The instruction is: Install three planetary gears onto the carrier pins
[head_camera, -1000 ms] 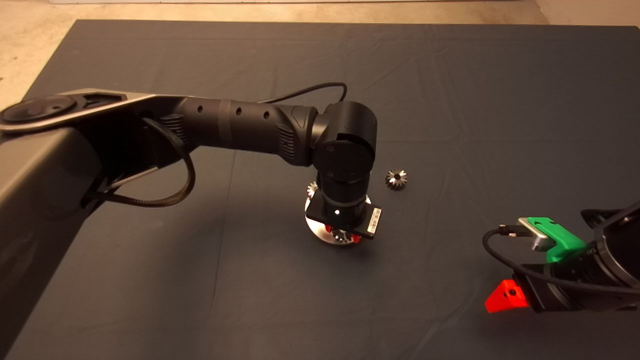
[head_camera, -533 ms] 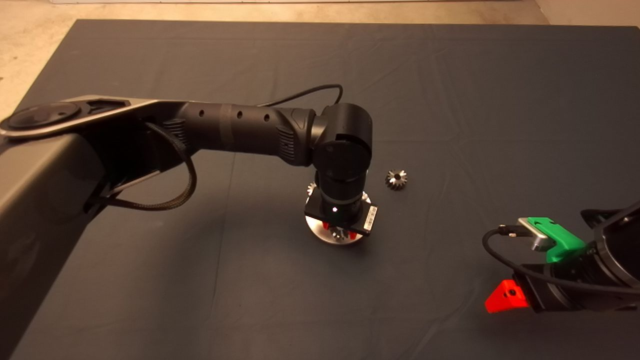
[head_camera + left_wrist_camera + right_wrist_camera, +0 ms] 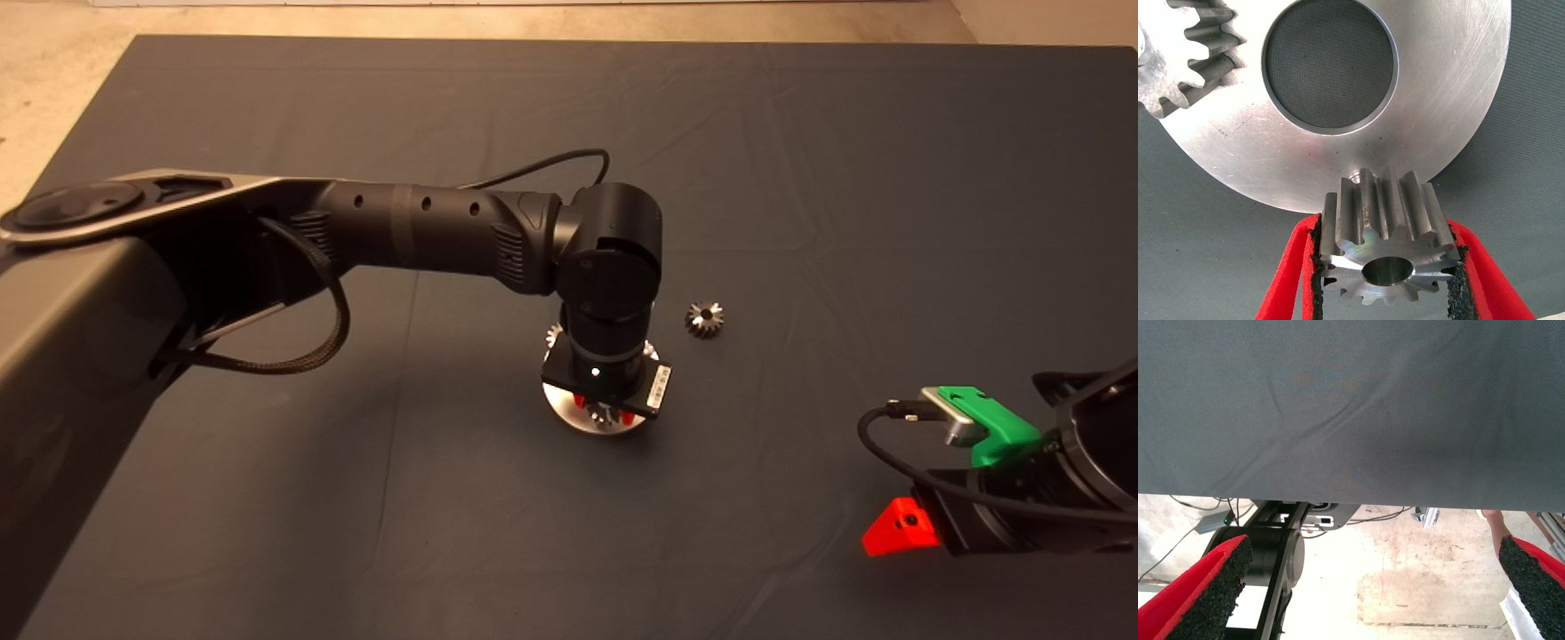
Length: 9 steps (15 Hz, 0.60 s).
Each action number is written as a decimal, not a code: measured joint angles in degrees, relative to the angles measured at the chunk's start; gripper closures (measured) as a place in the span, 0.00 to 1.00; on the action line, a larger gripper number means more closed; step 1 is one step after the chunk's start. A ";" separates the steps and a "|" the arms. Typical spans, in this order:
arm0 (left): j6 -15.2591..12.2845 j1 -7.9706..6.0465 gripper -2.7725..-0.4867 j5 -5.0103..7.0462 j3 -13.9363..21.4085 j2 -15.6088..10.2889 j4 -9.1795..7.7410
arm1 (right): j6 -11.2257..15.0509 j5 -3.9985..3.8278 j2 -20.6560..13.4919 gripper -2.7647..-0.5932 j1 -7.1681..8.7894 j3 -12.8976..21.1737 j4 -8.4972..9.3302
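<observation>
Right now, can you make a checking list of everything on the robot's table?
Surface: dark mat, creased.
Job's things: silver disc with a big centre hole; one gear already at its edge; held gear over the disc rim; spare gear alone on the mat.
Clutter: nothing seen.
Grippers: left gripper shut on the held gear; right gripper open, parked at the mat's edge.
Cables: black cable on the left arm; another at the right wrist.
Surroundings: pale floor beyond the mat.
</observation>
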 joint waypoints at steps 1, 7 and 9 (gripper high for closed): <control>0.00 -0.01 0.84 0.00 -0.05 0.00 -0.06 | 0.00 0.00 0.00 0.00 0.00 0.00 0.00; 0.00 -0.18 0.84 0.00 -0.68 0.00 -0.85 | 0.00 -0.02 0.71 0.00 0.00 -0.02 -0.02; 0.00 -0.27 0.84 -0.05 -1.13 0.02 -1.37 | 0.00 0.00 1.40 0.00 -0.02 -0.02 -0.01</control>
